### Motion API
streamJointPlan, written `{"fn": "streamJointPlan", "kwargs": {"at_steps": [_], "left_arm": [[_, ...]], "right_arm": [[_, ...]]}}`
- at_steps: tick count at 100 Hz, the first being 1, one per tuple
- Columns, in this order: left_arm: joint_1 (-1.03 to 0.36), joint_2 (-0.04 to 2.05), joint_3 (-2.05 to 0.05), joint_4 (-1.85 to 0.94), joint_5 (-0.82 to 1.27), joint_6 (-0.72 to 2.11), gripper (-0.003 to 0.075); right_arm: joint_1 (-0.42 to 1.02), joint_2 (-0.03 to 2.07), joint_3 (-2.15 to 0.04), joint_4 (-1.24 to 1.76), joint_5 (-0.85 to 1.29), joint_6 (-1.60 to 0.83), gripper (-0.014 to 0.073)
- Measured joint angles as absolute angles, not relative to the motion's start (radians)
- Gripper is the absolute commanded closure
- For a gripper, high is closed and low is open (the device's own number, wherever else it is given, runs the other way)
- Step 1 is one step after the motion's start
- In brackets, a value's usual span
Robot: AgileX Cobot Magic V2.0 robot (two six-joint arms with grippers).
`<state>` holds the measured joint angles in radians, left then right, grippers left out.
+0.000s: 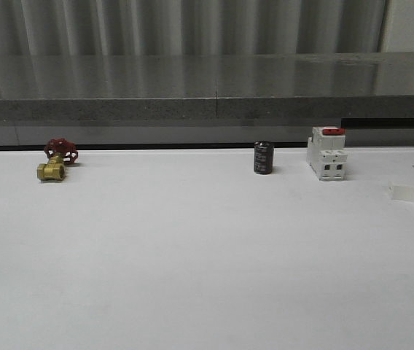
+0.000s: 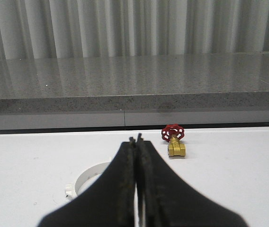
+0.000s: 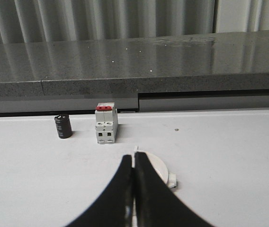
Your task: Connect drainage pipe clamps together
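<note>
On the white tabletop (image 1: 192, 255), each wrist view shows 1 white half-ring clamp, left (image 2: 89, 177) and right (image 3: 159, 169), lying just beyond closed fingers, left (image 2: 137, 140) and right (image 3: 133, 156).

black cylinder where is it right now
In the front view the black cylinder stands upright at the table's far edge, right of centre, just left of the white switch.

Count on the counter (image 1: 192, 255): 2 white clamps, one (image 2: 89, 176) by the left hand (image 2: 136, 141), one (image 3: 160, 169) by the right hand (image 3: 134, 158). 1 brass valve (image 1: 55, 162) with red handwheel. 1 black cylinder (image 1: 263, 158). 1 white switch (image 1: 326, 153) with red top. 2 hands, both with fingers pressed together, nothing between them.
</note>
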<state>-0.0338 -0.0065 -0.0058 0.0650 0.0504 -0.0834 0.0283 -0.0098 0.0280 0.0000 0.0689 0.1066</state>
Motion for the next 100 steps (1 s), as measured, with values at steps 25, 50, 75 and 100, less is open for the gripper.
{"fn": "streamJointPlan", "kwargs": {"at_steps": [25, 50, 75, 100], "left_arm": [[-0.034, -0.007, -0.006, 0.065, 0.05, -0.083, 0.074], [-0.034, -0.007, -0.006, 0.061, 0.059, -0.083, 0.074], [-0.034, 0.02, -0.119, -0.031, 0.199, -0.083, 0.074], [-0.034, 0.244, -0.394, -0.052, 0.478, -0.083, 0.074]], "right_arm": [[0.028, -0.01, 0.028, 0.0, 0.069, 0.107, 0.0662], [0.028, -0.01, 0.028, 0.0, 0.069, 0.107, 0.0662], [0.028, -0.01, 0.028, 0.0, 0.069, 0.107, 0.0662], [0.028, -0.01, 0.028, 0.0, 0.069, 0.107, 0.0662]]}}
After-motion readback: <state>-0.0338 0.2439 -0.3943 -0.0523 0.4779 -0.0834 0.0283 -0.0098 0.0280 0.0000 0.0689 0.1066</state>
